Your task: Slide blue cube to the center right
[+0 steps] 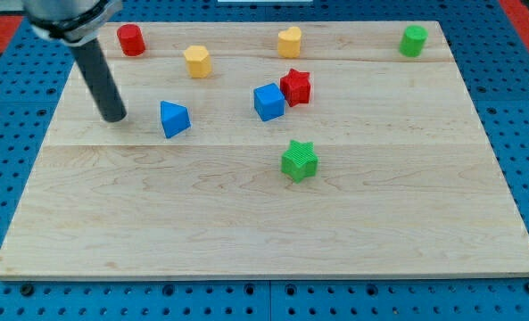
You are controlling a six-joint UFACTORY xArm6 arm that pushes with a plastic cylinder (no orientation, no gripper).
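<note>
The blue cube (268, 102) sits a little above the board's middle, touching a red star block (296, 86) on its upper right. My tip (115, 117) rests on the board at the view's left, well left of the blue cube. A blue triangular block (174, 119) lies between my tip and the cube, just right of the tip.
A green star block (299, 160) lies below the cube. A red cylinder (131, 40), a yellow hexagonal block (197, 61), a yellow heart block (289, 42) and a green cylinder (414, 40) stand along the top. The wooden board (264, 223) lies on a blue pegboard.
</note>
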